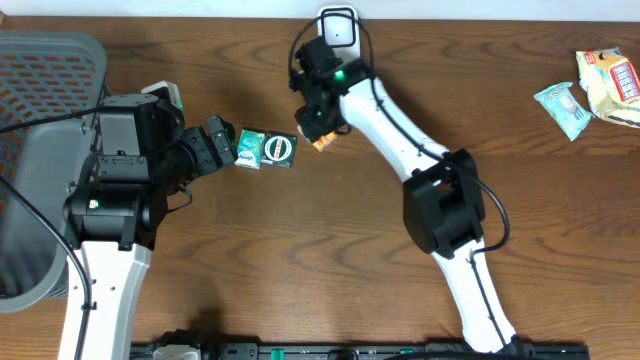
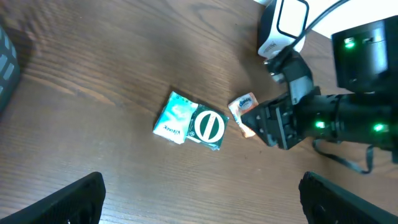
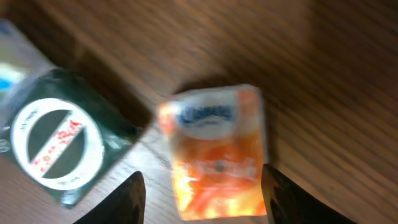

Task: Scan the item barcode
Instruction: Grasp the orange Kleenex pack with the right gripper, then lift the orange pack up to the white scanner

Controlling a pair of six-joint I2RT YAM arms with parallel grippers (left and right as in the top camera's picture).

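Right gripper [image 3: 208,196] poised low over a wooden table [image 1: 300,250], its two fingers [image 3: 134,199] spread to either side of a small orange-and-white packet [image 3: 217,155]. The packet lies flat on the wood between them. A sliver of table shows between the left finger and the packet's edge; whether the other finger touches it cannot be told from the blurred wrist view.

Just beside the orange packet sits a dark green packet [image 3: 59,143] bearing a white ring. A teal-and-white packet [image 1: 250,147] lies against its far side.

Left gripper [image 1: 222,140] hangs next to the teal packet with its jaws wide apart, nothing between them.

Behind the right arm, at the table's far edge, stands a white device [image 1: 340,28]. A gray mesh basket [image 1: 40,60] fills the left end of the table. Well apart at the right end lie a pale teal wrapper [image 1: 562,105] and a red-and-cream snack bag [image 1: 610,85].
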